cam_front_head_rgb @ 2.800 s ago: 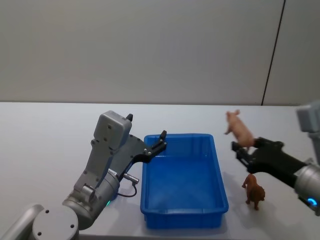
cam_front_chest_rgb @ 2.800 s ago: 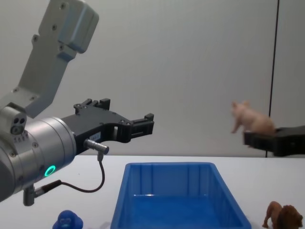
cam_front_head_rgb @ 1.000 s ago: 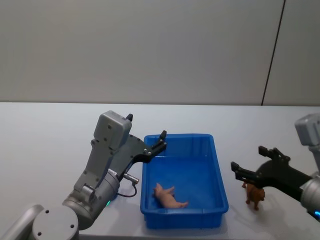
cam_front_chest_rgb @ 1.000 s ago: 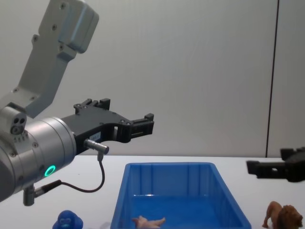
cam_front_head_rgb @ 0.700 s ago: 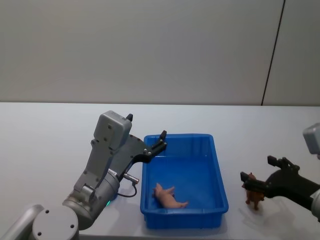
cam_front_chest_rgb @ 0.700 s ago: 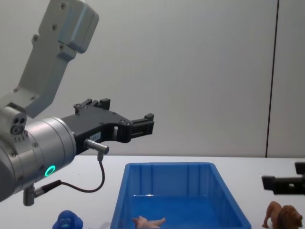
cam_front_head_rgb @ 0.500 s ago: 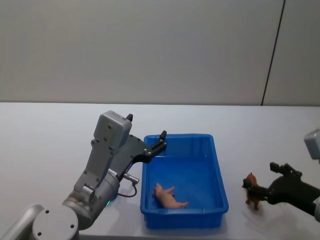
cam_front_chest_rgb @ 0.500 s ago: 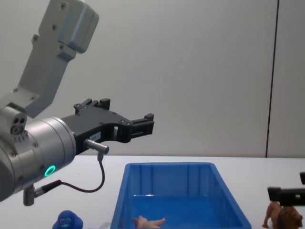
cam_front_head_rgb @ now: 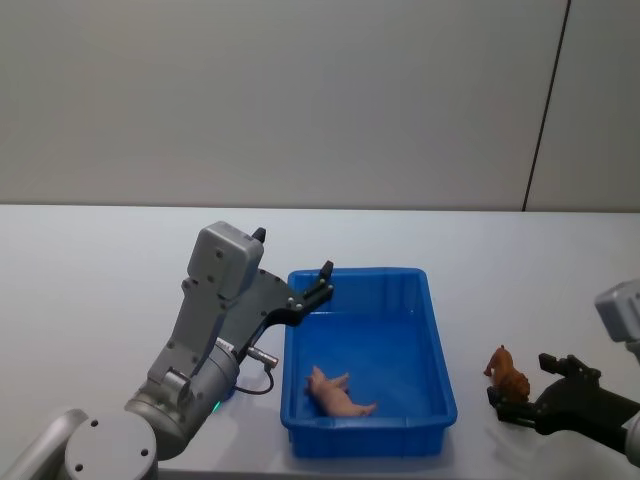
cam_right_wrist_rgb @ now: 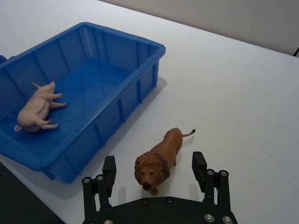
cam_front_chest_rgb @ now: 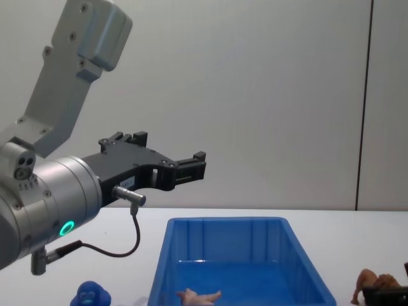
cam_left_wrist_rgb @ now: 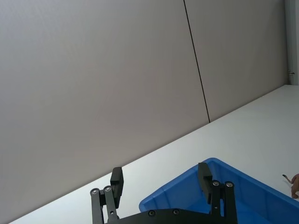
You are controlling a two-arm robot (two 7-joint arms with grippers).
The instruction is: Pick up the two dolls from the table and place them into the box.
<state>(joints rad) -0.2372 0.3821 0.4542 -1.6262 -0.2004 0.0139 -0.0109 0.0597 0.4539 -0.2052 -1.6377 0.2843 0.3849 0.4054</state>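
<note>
The brown lion doll [cam_front_head_rgb: 508, 373] [cam_right_wrist_rgb: 159, 155] [cam_front_chest_rgb: 375, 282] stands upright on the white table [cam_front_head_rgb: 100, 290], right of the blue box [cam_front_head_rgb: 441, 352] [cam_right_wrist_rgb: 140, 43] [cam_front_chest_rgb: 223, 222]. My right gripper [cam_front_head_rgb: 523, 386] [cam_right_wrist_rgb: 154, 161] is open and low at the table, one finger on each side of the lion's head, not touching it. The blue ape doll [cam_front_chest_rgb: 91, 296] sits on the table left of the box, below my left arm. My left gripper [cam_front_head_rgb: 292, 252] [cam_left_wrist_rgb: 160, 172] [cam_front_chest_rgb: 169, 147] hangs open and empty above the box's far-left corner.
A pink pig figurine [cam_front_head_rgb: 338, 392] [cam_right_wrist_rgb: 39, 106] [cam_front_chest_rgb: 197, 296] lies on its side on the box floor. A grey wall stands behind the table. Bare tabletop stretches to the right of the lion and behind the box.
The right gripper let the pig go into the box, then dropped down and moved right until its open fingers straddle the lion. The left arm has stayed still.
</note>
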